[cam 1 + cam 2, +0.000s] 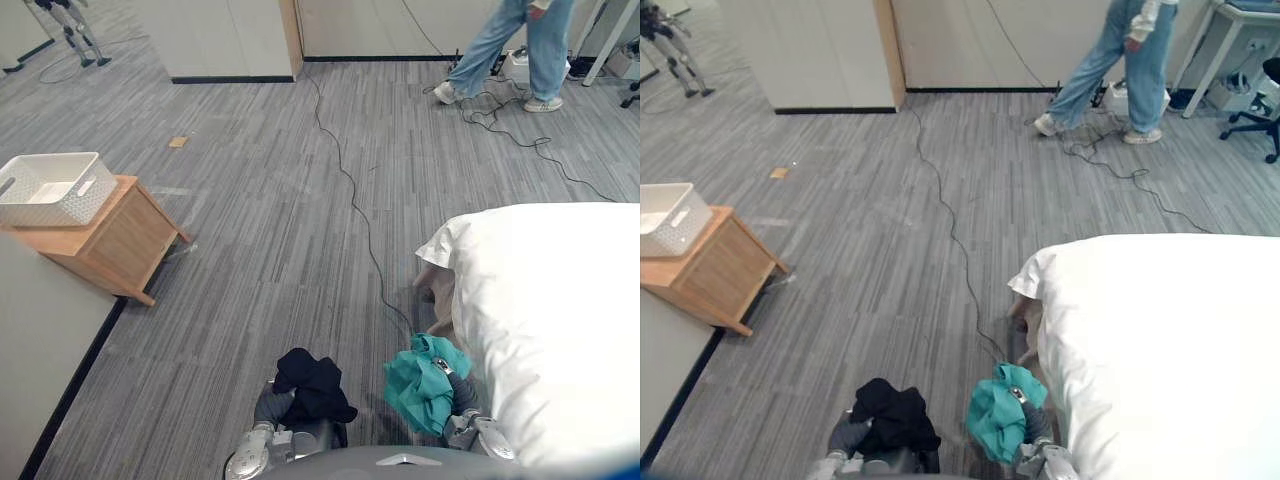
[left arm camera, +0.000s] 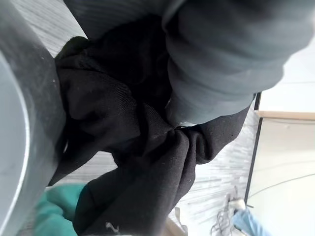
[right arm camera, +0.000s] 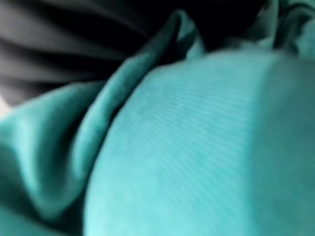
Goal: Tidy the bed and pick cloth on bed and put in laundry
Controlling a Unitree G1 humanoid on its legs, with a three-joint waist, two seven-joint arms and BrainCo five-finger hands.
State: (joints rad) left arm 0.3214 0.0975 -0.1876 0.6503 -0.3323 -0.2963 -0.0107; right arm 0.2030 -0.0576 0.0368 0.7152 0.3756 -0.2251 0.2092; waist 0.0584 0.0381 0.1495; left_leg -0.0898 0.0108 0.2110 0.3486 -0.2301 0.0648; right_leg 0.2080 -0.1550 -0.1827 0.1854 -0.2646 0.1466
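White basket (image 1: 55, 187): stands on the far left on a low wooden cabinet (image 1: 115, 240), well apart from both hands. I take it for the laundry.
Left hand (image 1: 272, 406): low in front of the robot, above the grey floor (image 1: 250, 260). Its grip is on the cloth it carries, and it is nearly closed.
Black cloth (image 1: 315, 385): bunched in a heap over the left hand, with folds spilling down around the dark wrist cover. It looks soft, light and limp, and loose ends will likely dangle and slip. A hold deep in the gathered middle should serve better than one at an edge.
Teal cloth (image 1: 422, 385): crumpled in a ball just right of the black one, off the bed and up in the right hand. It looks thin, floppy and easy to crush small.
Right hand (image 1: 463, 393): a dark, silver-tipped finger hooks over the top of the teal bundle, so it looks closed on it.
Bed (image 1: 560, 320): on the right, white cover smooth, no clothing visible on it.
Person (image 1: 520, 45): walking at the far right, well away.
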